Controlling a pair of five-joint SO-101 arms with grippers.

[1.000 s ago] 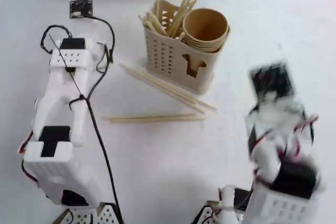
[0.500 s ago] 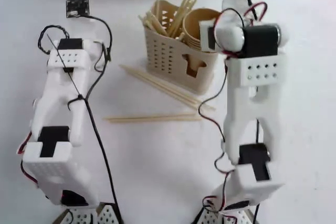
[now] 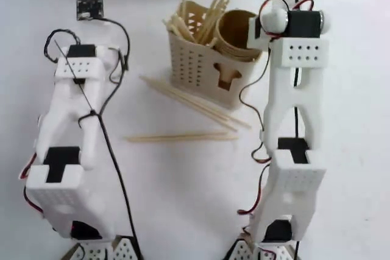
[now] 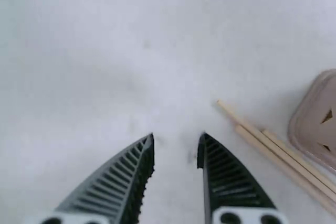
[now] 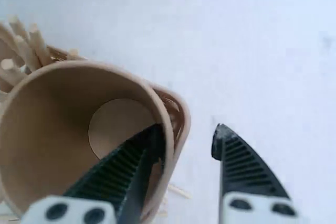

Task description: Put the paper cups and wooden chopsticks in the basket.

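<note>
The right gripper (image 5: 189, 132) holds its fingers apart astride the rim of the paper cups (image 5: 79, 108) nested in the basket (image 3: 198, 68) (a thin, light wall, probably easily crushed: pinch gently), while the left gripper (image 4: 176, 140), fingers parted, hangs just beside stiff wooden chopsticks (image 4: 273, 150).

Setting: robotics test bench, lab or workshop type (which of the two cannot be told). Evidence: plain white table (image 3: 183, 199); left arm (image 3: 68, 120) and right arm (image 3: 294, 108) in white printed shells, based at its near edge; exposed black cable (image 3: 119, 178); small black board (image 3: 90, 8) of the left arm's wrist camera.
</note>
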